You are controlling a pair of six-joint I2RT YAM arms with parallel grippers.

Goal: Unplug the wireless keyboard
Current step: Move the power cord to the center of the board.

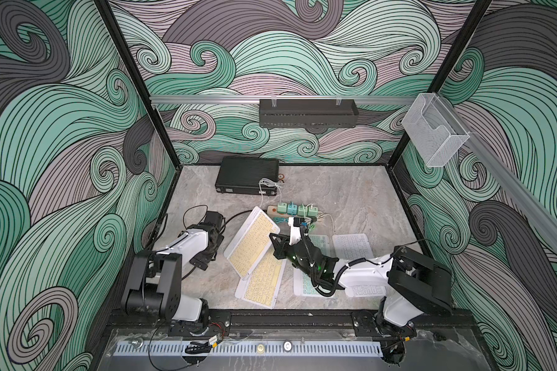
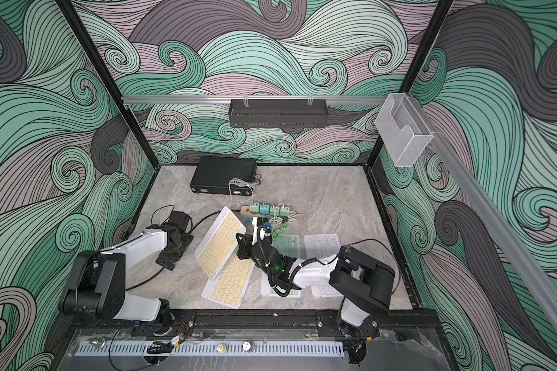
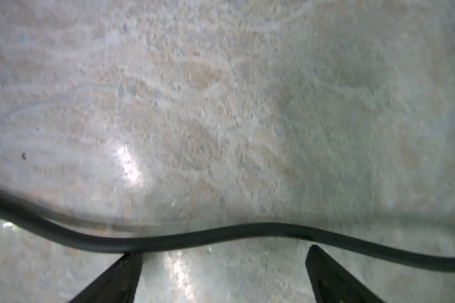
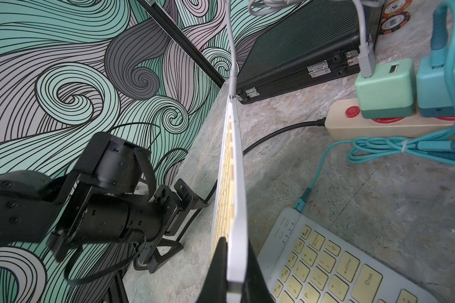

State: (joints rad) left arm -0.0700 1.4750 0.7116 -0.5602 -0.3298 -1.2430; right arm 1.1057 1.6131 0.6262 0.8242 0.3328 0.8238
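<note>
**Student:** Where does the wireless keyboard (image 1: 251,244) lie relative to the right gripper (image 4: 235,242)?

**Instructor:** The yellow-keyed board is tilted up off the surface (image 1: 351,192). In both top views its lower end overlaps a second keyboard (image 1: 262,282) that lies flat. The right gripper is clenched on the raised edge, with one finger on the key face and the other on the white back. In the right wrist view the board is seen edge-on, running away from the gripper.

**Student:** And the lead?

**Instructor:** A pale grey cable (image 4: 231,52) enters the board's far corner, well ahead of the gripper. It appears to loop over the black case (image 4: 300,52) and return to the green charger (image 4: 384,89) on the power strip (image 4: 352,126). The loop leaves the frame, so this is uncertain.

**Student:** The other arm?

**Instructor:** The left gripper (image 3: 223,251) is released, its fingers spread above bare surface. A black cord (image 3: 221,233) crosses just beyond the fingertips. In the top views the left gripper sits apart from the tilted board, on its left.
</note>
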